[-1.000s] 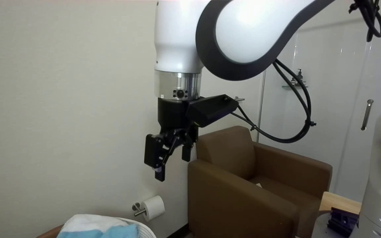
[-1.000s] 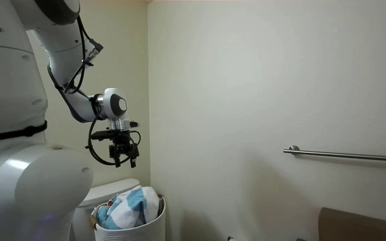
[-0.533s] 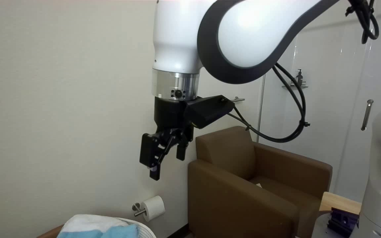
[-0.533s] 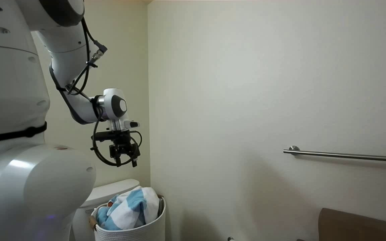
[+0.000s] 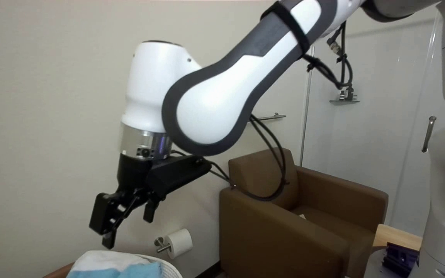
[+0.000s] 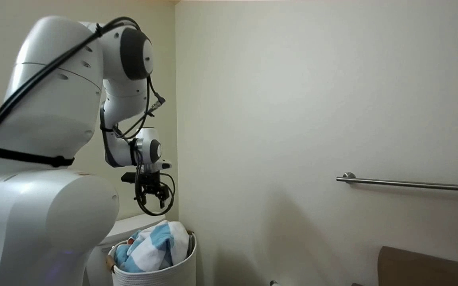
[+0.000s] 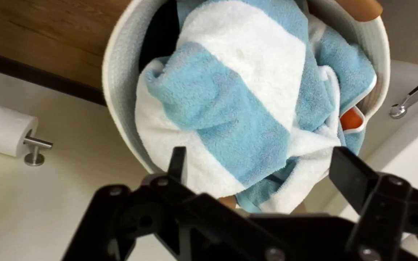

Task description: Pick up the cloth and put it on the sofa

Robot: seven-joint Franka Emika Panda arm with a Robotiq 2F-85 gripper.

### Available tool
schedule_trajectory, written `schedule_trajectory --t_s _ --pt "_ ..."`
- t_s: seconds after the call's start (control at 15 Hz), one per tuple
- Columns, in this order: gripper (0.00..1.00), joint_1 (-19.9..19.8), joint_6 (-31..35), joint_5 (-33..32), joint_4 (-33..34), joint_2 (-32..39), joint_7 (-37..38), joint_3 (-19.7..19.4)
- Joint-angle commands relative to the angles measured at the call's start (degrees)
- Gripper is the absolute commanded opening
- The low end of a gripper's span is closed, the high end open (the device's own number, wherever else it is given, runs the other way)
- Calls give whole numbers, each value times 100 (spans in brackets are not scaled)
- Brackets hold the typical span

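Wrist view: your Robotiq gripper [image 7: 258, 156] is spread wide, striped towel [image 7: 230, 105] bunched in the woven basket [image 7: 121, 79] at 12 o'clock. In an exterior view, brown armchair [image 5: 284, 235] sits at your gripper's 3. In an exterior view, towel [image 6: 155, 247] is around its 6.

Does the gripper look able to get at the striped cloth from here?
Likely yes, once lowered: the gripper hangs open above the cloth, which rises over the rim of the basket, with nothing visible in the way.

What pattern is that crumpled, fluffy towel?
The towel has light-blue and white stripes, clearest in the wrist view.
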Motion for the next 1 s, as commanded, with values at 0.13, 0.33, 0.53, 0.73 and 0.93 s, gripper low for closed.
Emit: schedule_trajectory --t_s 0.13,0.33,0.53,0.73,0.93 --pt "100 1495 -596 -882 1870 1655 507 -1196" --pt "100 2268 -1171 -1333 2880 2362 1027 -1821" --pt "100 2743 -1801 -1448 3627 2907 1175 -2221" --pt "100 2961 -2226 -1346 4158 3351 1160 -2429" --pt "100 2901 -2204 -1121 4429 3718 967 -2370"
